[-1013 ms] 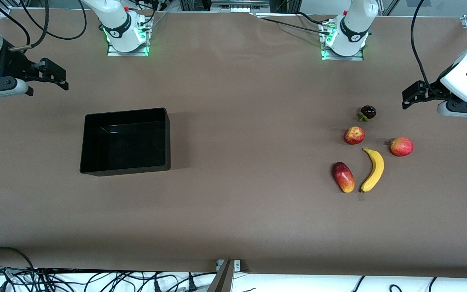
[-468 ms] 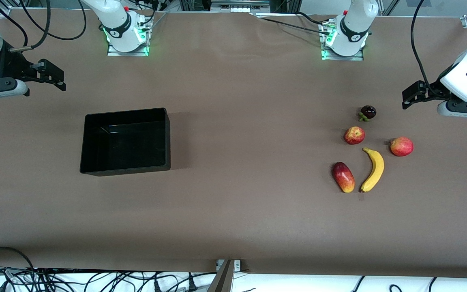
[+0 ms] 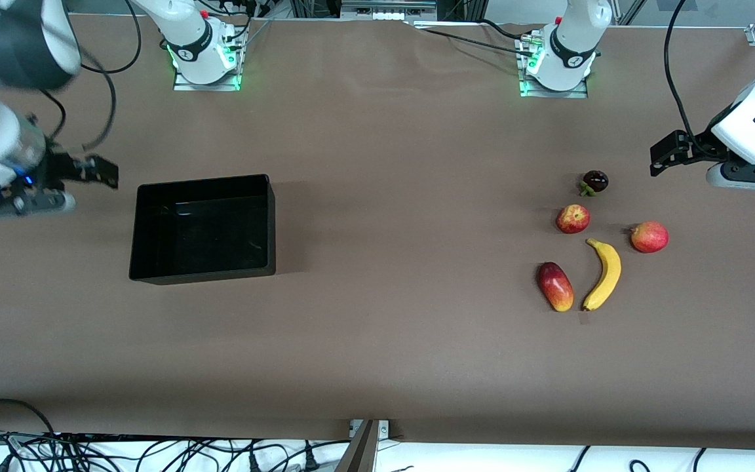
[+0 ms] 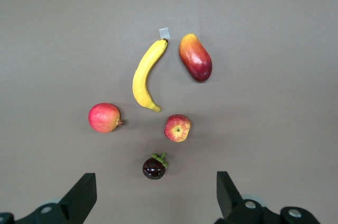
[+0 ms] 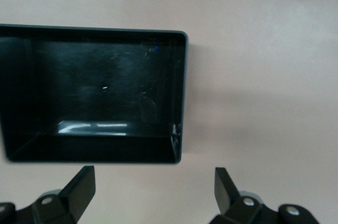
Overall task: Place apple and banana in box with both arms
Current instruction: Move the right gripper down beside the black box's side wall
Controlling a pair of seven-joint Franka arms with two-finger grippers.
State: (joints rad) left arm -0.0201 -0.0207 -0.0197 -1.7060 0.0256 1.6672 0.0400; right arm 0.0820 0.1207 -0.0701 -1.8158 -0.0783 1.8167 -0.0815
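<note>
Hovering with fingers spread, the left gripper (image 3: 658, 157) hung near the mangosteen (image 3: 594, 181); it should centre over the apple (image 3: 573, 218), avoiding neighbours. The right gripper (image 3: 103, 172) was open beside the empty box (image 3: 202, 229).

Banana (image 4: 144, 75) between mango-like fruit (image 4: 195, 57) and pinkish fruit (image 4: 104, 118); apple (image 4: 177, 128) near mangosteen (image 4: 154, 166)

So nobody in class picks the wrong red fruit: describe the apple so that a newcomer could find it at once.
Find the fruit cluster toward the left arm's end of the table, then the long yellow banana. The apple lies just past the banana's farther tip, with a dark purple fruit farther still. Alone among the red fruits, it shows a pale stem dimple and yellowish streaks.
</note>
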